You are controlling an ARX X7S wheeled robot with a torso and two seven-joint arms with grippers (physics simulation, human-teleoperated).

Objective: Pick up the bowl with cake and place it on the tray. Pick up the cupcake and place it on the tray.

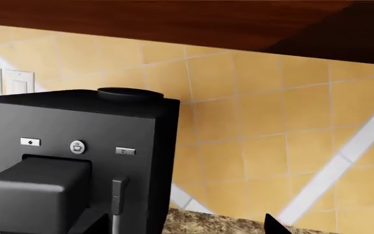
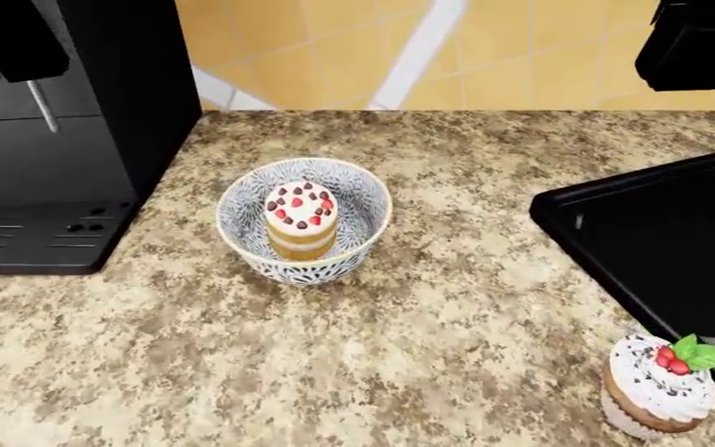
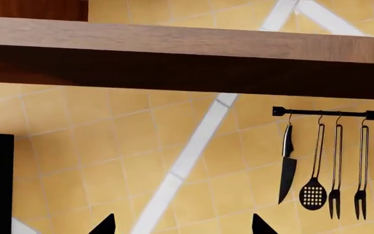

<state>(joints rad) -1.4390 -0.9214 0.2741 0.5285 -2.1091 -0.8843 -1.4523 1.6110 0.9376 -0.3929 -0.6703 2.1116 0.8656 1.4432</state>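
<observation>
The cake (image 2: pixel 301 220) may tip inside the bowl (image 2: pixel 304 233) if grabbed roughly; the right gripper (image 3: pixel 183 225) is open and empty, the left one I cannot tell.

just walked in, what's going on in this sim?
Nothing is being handled yet. The bowl with the cake inside sits on the granite counter beside the coffee machine. The cupcake stands on the counter just off the near edge of the black tray, which is bare where visible. Both arms are raised, their wrist cameras facing the tiled wall.
</observation>
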